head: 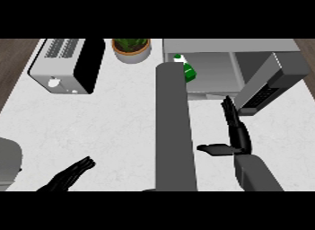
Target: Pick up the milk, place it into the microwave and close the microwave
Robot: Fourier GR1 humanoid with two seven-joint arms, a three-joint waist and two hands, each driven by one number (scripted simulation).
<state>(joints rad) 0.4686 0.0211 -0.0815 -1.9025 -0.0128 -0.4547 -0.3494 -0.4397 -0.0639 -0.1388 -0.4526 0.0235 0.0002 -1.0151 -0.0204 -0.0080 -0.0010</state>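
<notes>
White counter [87, 126]: milk [184, 72] in microwave [212, 67]; right robot hand [236, 130] & left robot hand [70, 176] open, empty.

Green-and-white milk [184, 70], grey microwave [216, 67]

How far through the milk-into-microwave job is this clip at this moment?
Placing looks done: the milk sits inside the microwave, partly hidden by its open grey door. In hand: nothing; the right hand is open, fingers straight, near the microwave door. The left hand rests open at lower left. Left: the door stands open and needs closing.
</notes>
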